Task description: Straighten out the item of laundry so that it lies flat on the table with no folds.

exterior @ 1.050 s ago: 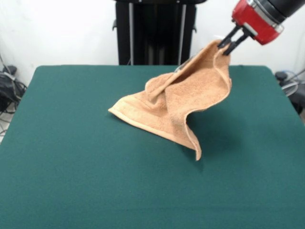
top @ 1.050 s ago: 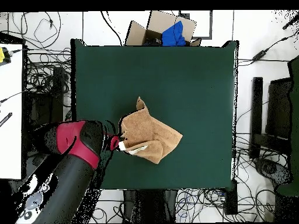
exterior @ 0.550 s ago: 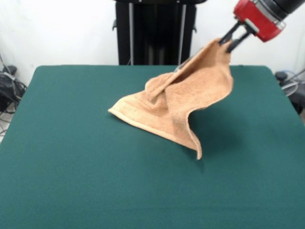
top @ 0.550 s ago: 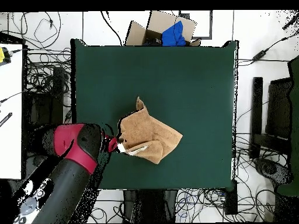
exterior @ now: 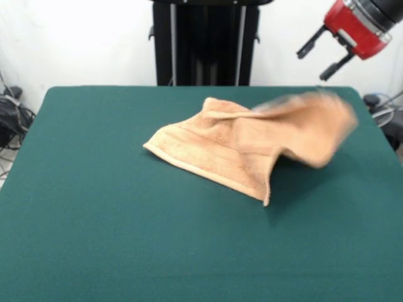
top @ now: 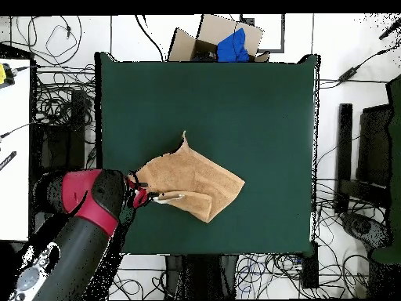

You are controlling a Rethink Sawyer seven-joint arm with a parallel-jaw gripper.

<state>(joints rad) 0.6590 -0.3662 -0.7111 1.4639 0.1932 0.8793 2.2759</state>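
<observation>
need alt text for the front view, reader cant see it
A tan terry towel lies rumpled on a dark green table, its right corner blurred in mid-fall. Above that corner, at the upper right, the robot's red and black tool hangs open and empty, clear of the towel.

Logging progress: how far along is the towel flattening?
Not done. The gripper is open above the towel, gripping nothing. One towel corner is blurred, apparently falling. The towel lies rumpled on the table, with a fold raised near its middle. Flattening remains.
</observation>
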